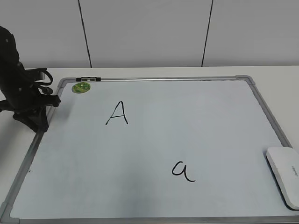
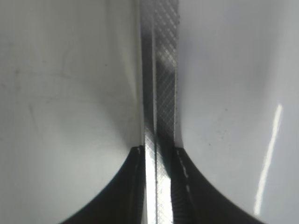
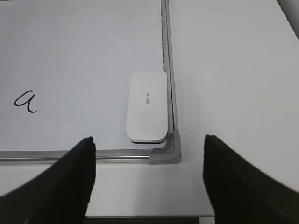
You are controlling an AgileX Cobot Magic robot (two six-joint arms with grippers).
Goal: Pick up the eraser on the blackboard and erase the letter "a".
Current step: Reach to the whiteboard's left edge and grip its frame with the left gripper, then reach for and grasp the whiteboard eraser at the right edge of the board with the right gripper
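Your right gripper hangs spread wide, empty | eraser lies flat in blackboard near-right corner, against the frame | letter "a" well left of it | your left gripper is pressed closed at the board's left edge

"A", "a" on blackboard

white table, blackboard flat on it
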